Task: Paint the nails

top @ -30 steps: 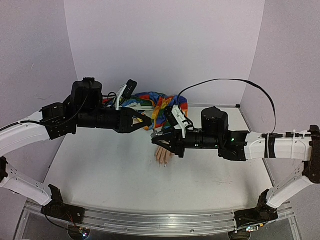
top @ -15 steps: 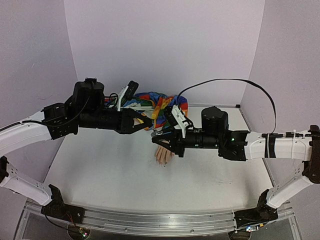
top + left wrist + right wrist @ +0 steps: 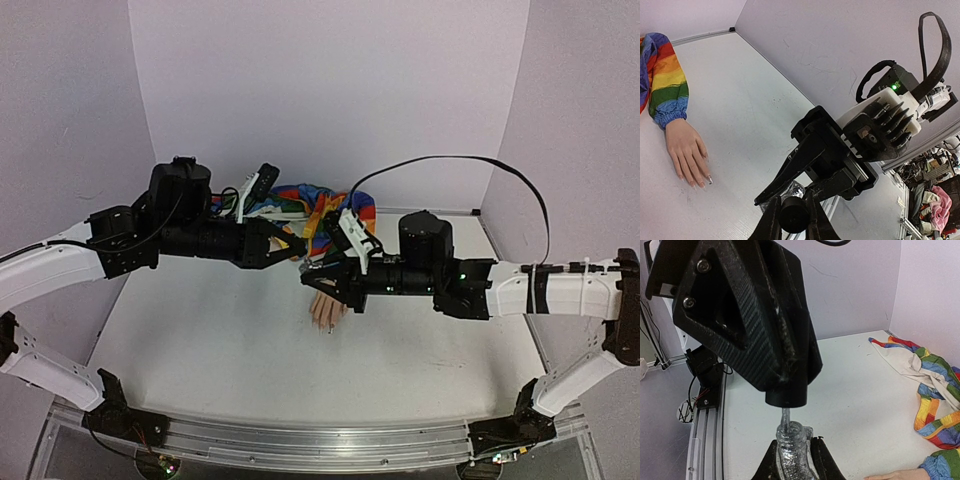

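Observation:
The pale mannequin hand lies palm down on the white table, and its rainbow sleeve runs toward the back wall. Its nails show at the fingertips; one glints. My right gripper is shut on a clear glitter polish bottle, held up above the hand. My left gripper is shut on the black cap, which sits just over the bottle's mouth. The brush stem dips into the neck. In the top view the two grippers meet, left and right.
A white cloth with rainbow bands lies bunched at the back of the table by the wall. An aluminium rail with cables runs along the near edge. Lilac walls close in the back and both sides.
Both arms have edged slightly toward each other. The cap and bottle stay held together above the hand.

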